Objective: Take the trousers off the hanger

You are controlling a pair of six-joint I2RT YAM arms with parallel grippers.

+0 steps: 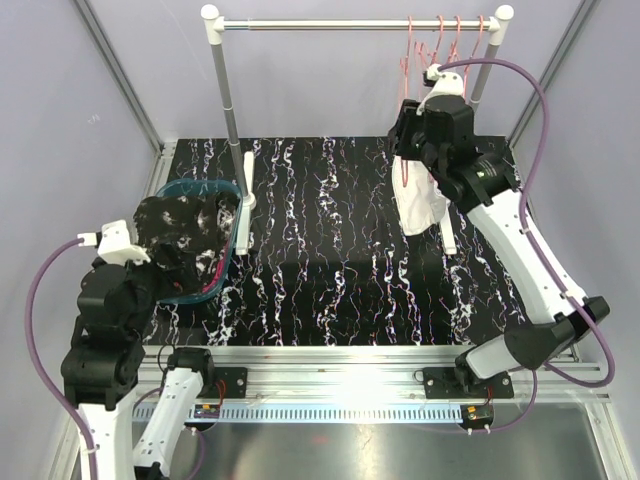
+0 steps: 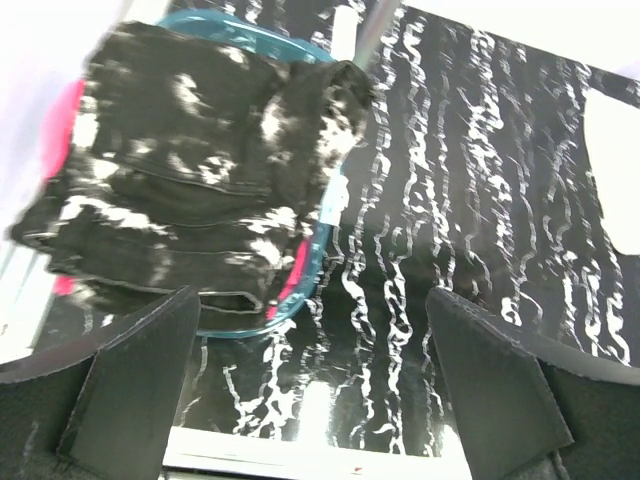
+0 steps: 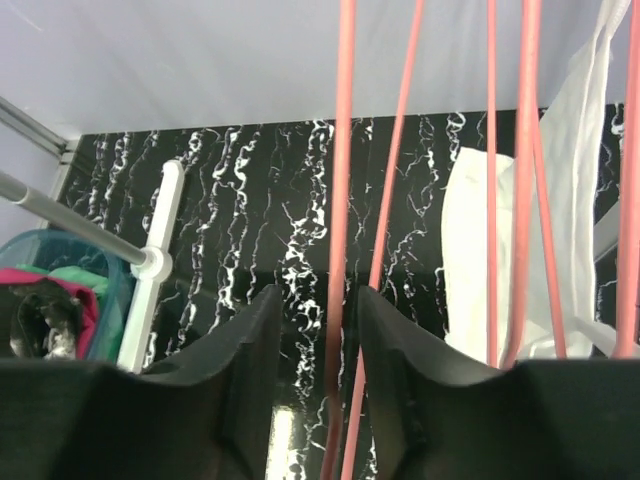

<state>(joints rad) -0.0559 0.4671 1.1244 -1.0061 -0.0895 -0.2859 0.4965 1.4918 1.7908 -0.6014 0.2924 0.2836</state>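
The black white-speckled trousers [image 1: 180,228] lie folded on top of a teal basket [image 1: 200,187] at the left; they fill the upper left of the left wrist view [image 2: 200,170]. Magenta cloth [image 2: 62,135] and a strip of mint green cloth [image 3: 72,276] show under them. My left gripper [image 2: 315,385] is open and empty, just in front of the basket. My right gripper [image 3: 320,360] is up at the pink hangers [image 1: 440,45] on the rail, jaws a little apart with one pink hanger wire [image 3: 340,250] between them, not clamped. A white garment [image 1: 422,205] hangs below.
A white clothes rack with a grey rail [image 1: 350,24] spans the back; its left post [image 1: 230,110] stands beside the basket and its foot [image 3: 150,265] lies on the black marbled table [image 1: 330,260]. Purple cables loop off both arms. Grey walls close in the sides.
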